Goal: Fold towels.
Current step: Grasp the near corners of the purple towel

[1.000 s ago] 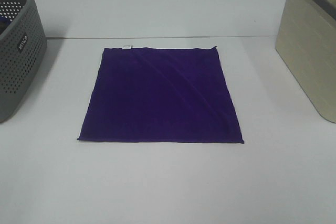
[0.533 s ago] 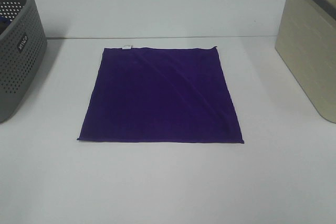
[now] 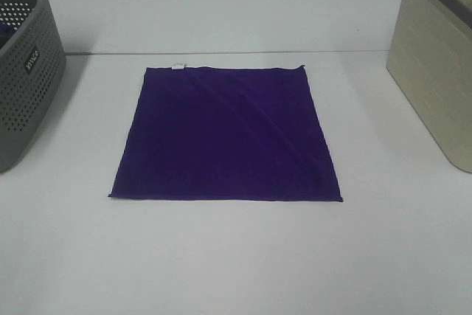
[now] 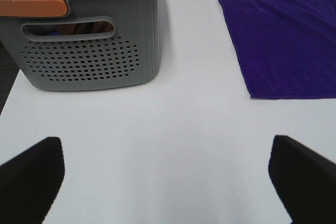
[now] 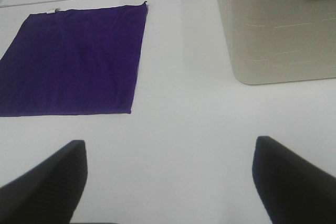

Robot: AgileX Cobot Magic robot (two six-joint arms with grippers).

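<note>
A deep purple square towel [image 3: 225,134] lies flat and spread out on the white table, with a small white tag [image 3: 178,66] at its far edge. It also shows in the left wrist view [image 4: 283,43] and the right wrist view [image 5: 71,59]. No gripper shows in the high view. My left gripper [image 4: 168,177] is open and empty over bare table, apart from the towel and near the grey basket. My right gripper [image 5: 170,182] is open and empty over bare table, beside the towel's near right corner.
A grey perforated basket [image 3: 22,79] stands at the left edge; in the left wrist view it [image 4: 89,59] holds brown and blue cloth. A beige bin [image 3: 439,64] stands at the right edge and shows in the right wrist view [image 5: 278,35].
</note>
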